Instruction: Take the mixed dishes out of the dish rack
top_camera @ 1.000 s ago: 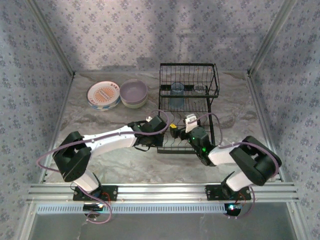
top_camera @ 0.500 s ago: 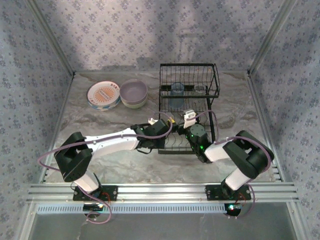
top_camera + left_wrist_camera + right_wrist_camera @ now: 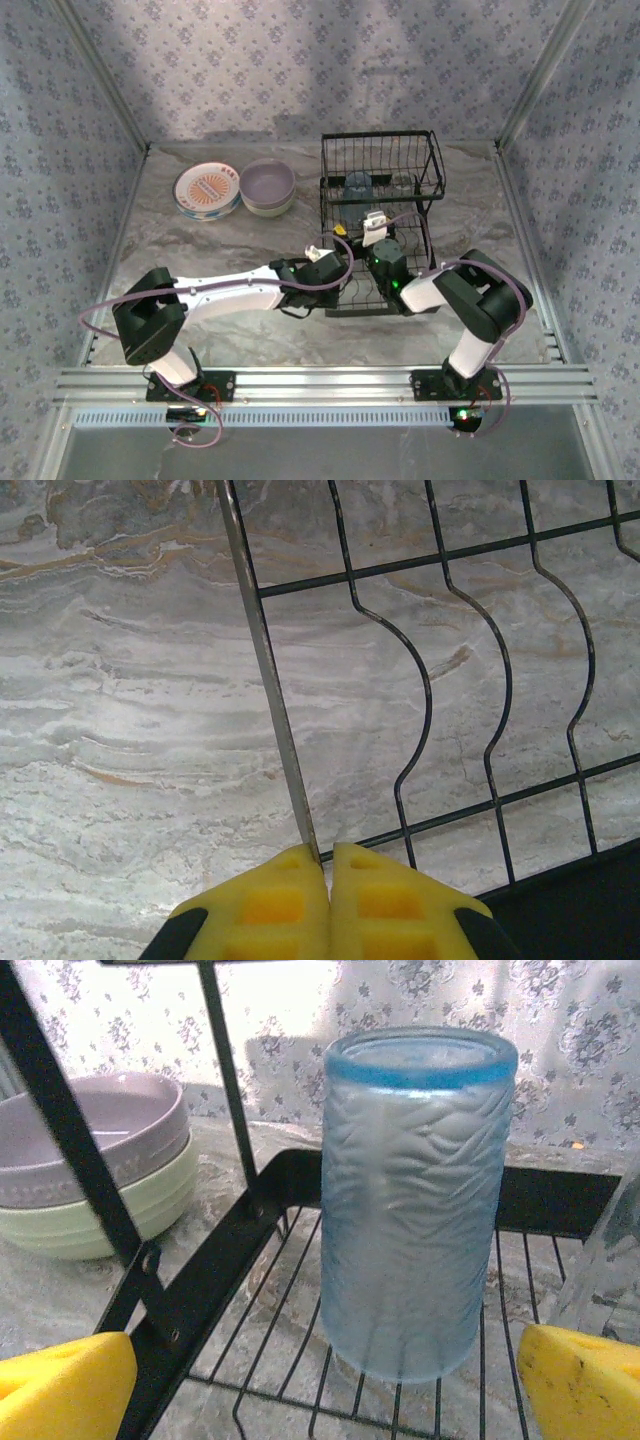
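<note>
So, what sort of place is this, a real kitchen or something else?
Most likely a robot test cell dressed as a kitchen, not a home: floral-patterned walls box in a marble-look table, an aluminium rail runs along its near edge, and a black dish rack stands on it.

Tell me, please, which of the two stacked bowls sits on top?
The lavender bowl sits on top, nested inside the pale yellow-green bowl, whose rim shows beneath it.

1. A clear object at 3 o'clock of the blue cup is cut by the edge, too blurred to identify.
2. In the plate stack, lower plates show rims only.
</note>
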Tool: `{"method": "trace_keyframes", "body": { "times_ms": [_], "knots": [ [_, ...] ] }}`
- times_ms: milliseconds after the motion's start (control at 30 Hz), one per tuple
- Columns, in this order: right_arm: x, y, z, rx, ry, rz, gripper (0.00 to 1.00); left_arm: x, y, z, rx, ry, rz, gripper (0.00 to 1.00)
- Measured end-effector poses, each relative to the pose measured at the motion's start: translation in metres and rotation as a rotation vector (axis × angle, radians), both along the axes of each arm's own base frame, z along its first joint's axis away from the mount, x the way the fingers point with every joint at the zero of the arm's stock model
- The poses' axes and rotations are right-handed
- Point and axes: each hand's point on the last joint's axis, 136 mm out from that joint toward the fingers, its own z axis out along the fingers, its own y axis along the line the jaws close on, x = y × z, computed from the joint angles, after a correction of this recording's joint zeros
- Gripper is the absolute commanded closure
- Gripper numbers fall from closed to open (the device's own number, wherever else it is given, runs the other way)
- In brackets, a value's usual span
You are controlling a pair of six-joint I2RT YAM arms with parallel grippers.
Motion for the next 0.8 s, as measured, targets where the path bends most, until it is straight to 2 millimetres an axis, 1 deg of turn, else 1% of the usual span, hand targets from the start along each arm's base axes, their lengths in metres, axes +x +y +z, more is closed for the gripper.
{"method": "trace_keyframes", "body": {
  "times_ms": [100, 367, 533, 733, 800],
  "knots": [
    [0.008, -0.001, 0.003, 0.002, -0.004, -0.022, 0.00, -0.003, -0.002, 0.000, -0.003, 0.002, 0.001, 1.00],
    [0.025, -0.005, 0.002, 0.003, 0.005, -0.080, 0.00, -0.010, -0.005, 0.000, -0.009, 0.005, -0.005, 1.00],
    [0.036, -0.008, -0.004, 0.006, 0.016, -0.112, 0.00, -0.014, -0.007, 0.000, -0.011, 0.005, -0.008, 1.00],
    [0.047, -0.009, -0.003, 0.011, 0.017, -0.135, 0.00, -0.014, -0.007, 0.000, -0.019, 0.004, -0.004, 1.00],
    [0.049, -0.009, -0.006, 0.006, 0.025, -0.138, 0.00, -0.014, -0.007, 0.000, -0.019, 0.004, -0.004, 1.00]
  ]
}}
